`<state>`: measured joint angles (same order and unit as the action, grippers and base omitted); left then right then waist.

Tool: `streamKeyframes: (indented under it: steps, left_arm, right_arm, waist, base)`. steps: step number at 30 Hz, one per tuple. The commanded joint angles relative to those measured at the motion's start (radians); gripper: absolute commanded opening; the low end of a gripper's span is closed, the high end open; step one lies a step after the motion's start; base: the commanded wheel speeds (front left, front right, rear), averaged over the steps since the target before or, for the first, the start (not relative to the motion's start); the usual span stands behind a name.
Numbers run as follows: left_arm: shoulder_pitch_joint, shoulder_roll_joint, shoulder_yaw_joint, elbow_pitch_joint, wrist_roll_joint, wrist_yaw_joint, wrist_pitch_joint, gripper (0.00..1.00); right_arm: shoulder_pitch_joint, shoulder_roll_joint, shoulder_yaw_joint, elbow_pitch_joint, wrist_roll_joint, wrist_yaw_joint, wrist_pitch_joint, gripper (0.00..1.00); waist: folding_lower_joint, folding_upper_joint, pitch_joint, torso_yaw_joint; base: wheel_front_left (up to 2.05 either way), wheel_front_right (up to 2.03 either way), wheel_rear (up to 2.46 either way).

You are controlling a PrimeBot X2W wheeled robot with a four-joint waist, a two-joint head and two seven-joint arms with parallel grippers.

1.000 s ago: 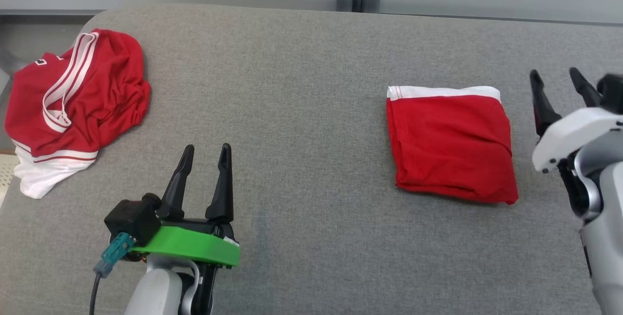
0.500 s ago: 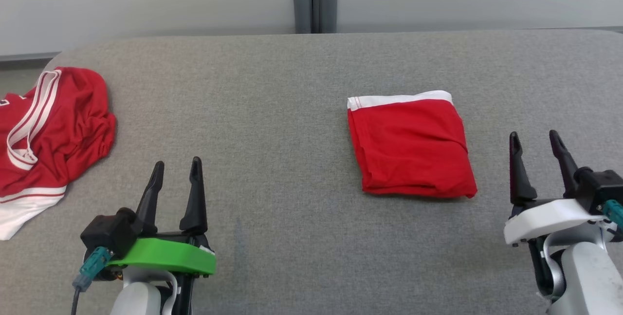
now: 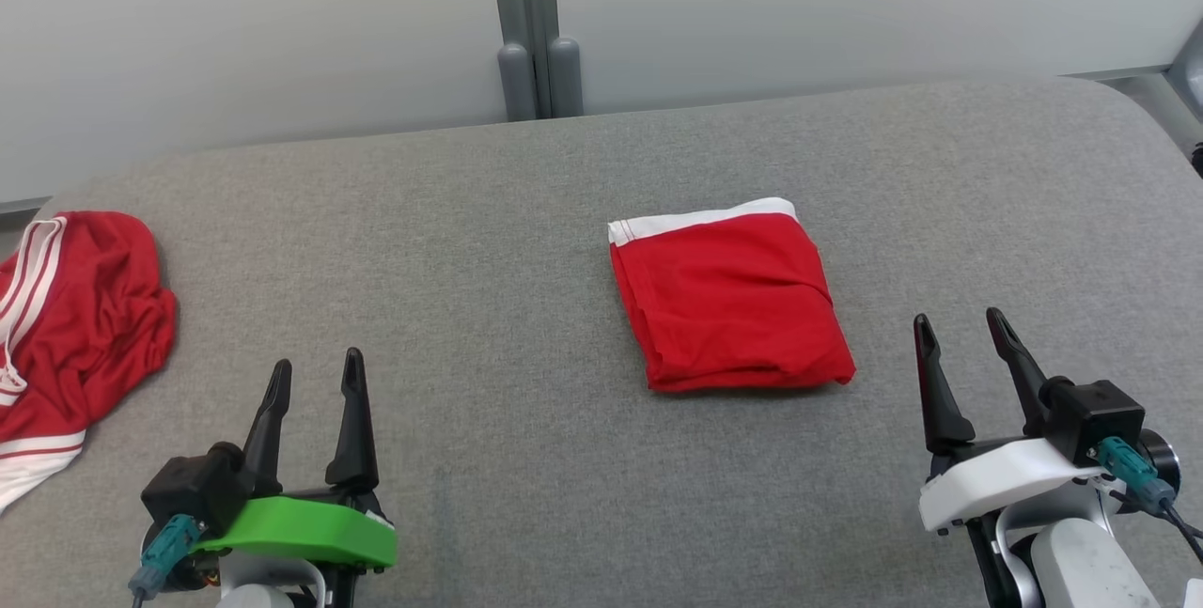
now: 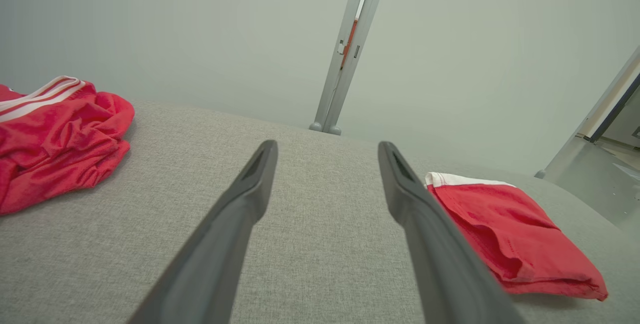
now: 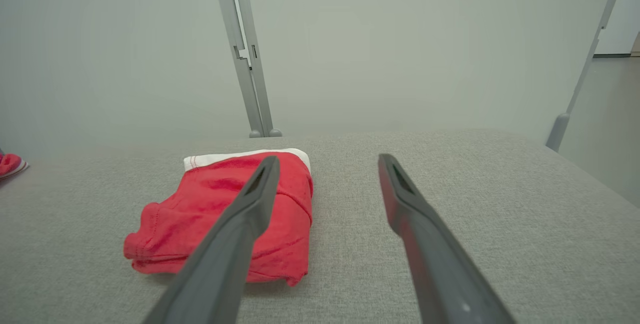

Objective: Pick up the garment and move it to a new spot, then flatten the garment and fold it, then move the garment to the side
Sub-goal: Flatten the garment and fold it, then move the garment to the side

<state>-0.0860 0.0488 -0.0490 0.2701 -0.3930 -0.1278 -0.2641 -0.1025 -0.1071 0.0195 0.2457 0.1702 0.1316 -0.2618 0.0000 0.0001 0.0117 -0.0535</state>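
A red garment (image 3: pixel 728 298), folded into a rough square with a white band on its far edge, lies right of centre on the grey padded table (image 3: pixel 470 241). Both grippers hover near the front edge, apart from it. My left gripper (image 3: pixel 316 361), on a green mount, is open with nothing between its fingers. My right gripper (image 3: pixel 959 319), on a white mount, is open just to the right of and nearer than the folded garment. The left wrist view has the garment (image 4: pixel 500 229) beyond the open left gripper (image 4: pixel 327 144). In the right wrist view the garment (image 5: pixel 200 214) lies left of the open right gripper (image 5: pixel 328 158).
A crumpled red garment with white stripes (image 3: pixel 66 326) lies at the table's left edge, also at the left in the left wrist view (image 4: pixel 55 133). Behind the table stand pale wall panels with a grey post (image 3: pixel 531 44). The table's far right corner (image 3: pixel 1128 101) is rounded.
The head camera has swung right and tilted up, shifting the whole picture left. Relative to the folded garment, the right gripper has drawn back toward the near edge. Both grippers stay open.
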Motion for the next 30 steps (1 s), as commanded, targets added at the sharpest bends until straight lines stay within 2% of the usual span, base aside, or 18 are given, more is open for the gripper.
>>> streamKeyframes:
  steps: [1,12,27,30]
  left_arm:
    - [0.017,0.003,-0.001,0.005,0.001,-0.005,0.000,1.00]
    - [0.018,0.003,-0.017,0.014,0.007,-0.005,0.000,1.00]
    - [0.000,0.003,-0.041,0.005,0.010,-0.005,0.000,1.00]
    - [-0.014,0.003,-0.047,-0.001,0.014,-0.005,0.000,1.00]
  right_arm:
    - [0.015,0.002,0.001,0.000,0.006,-0.002,-0.004,1.00]
    - [-0.014,-0.003,-0.017,0.026,0.015,-0.002,-0.004,1.00]
    - [-0.082,-0.021,-0.002,0.059,0.027,-0.002,-0.002,1.00]
    - [-0.145,-0.036,0.012,0.099,0.057,-0.002,0.061,1.00]
  waist:
    - [0.0000,-0.0001,-0.006,-0.007]
    - [0.0000,-0.0001,-0.002,-0.012]
    - [0.0000,-0.0001,0.024,0.039]
    - [0.0000,-0.0001,0.042,0.057]
  base:
    - [0.00,0.00,0.00]
    - [0.00,0.00,0.00]
    - [0.00,0.00,0.00]
    - [0.00,0.00,0.00]
